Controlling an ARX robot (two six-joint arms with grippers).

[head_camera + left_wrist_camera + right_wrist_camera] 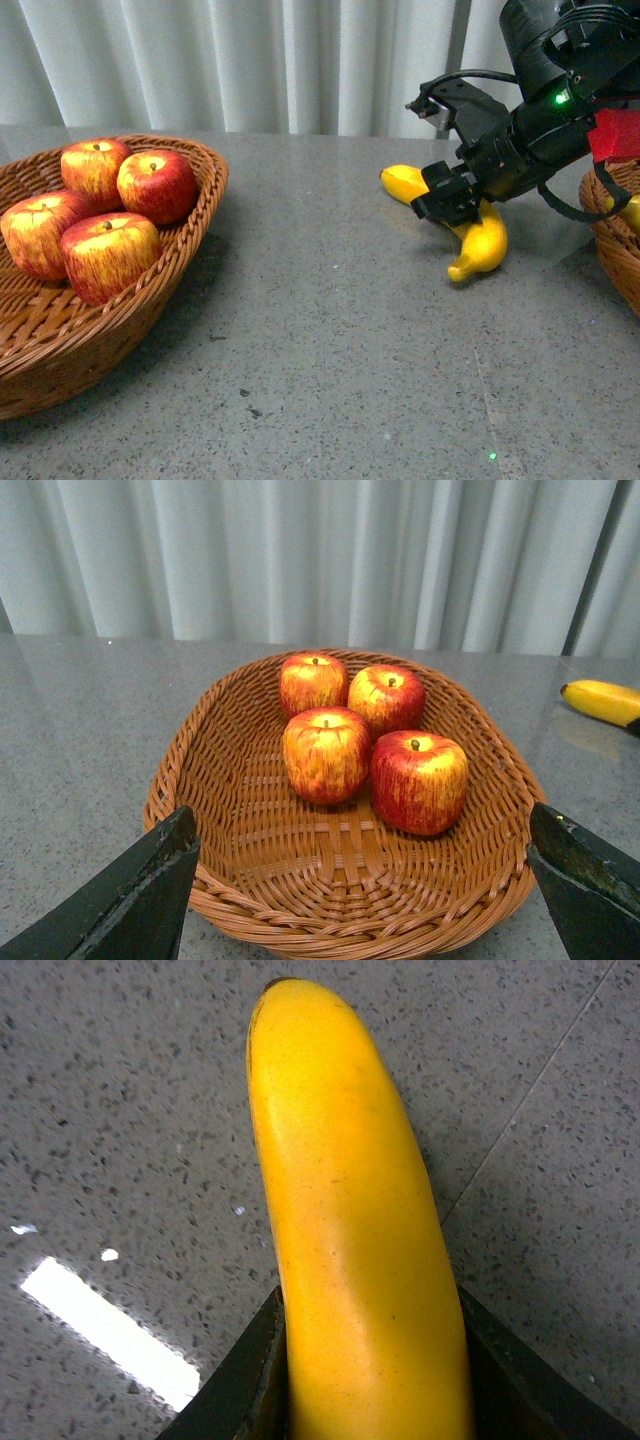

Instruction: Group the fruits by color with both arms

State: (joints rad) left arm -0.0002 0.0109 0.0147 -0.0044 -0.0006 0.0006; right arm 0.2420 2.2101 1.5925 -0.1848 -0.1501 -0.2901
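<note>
Nearest the robot, bare grey speckled stone tabletop (330, 360). On its left side sits a brown oval wicker basket (60, 340) holding four glossy red apples streaked yellow (325, 753), touching each other in a cluster, stems up. The left wrist view looks straight over this basket; the left gripper (365, 880) shows only two black fingertips (140, 890) spread wide apart, nothing between them. Further back on the right, a long curved bright-yellow banana (480, 240) lies on the table, dark tip visible in the right wrist view. The black right arm's gripper (447, 197) sits over the banana's middle, fingers pressed against both sides of it, grasping. A second brown wicker basket (615, 250) is at the right edge, partly hidden by the arm, something yellow inside. White pleated curtain (250, 60) behind.
</note>
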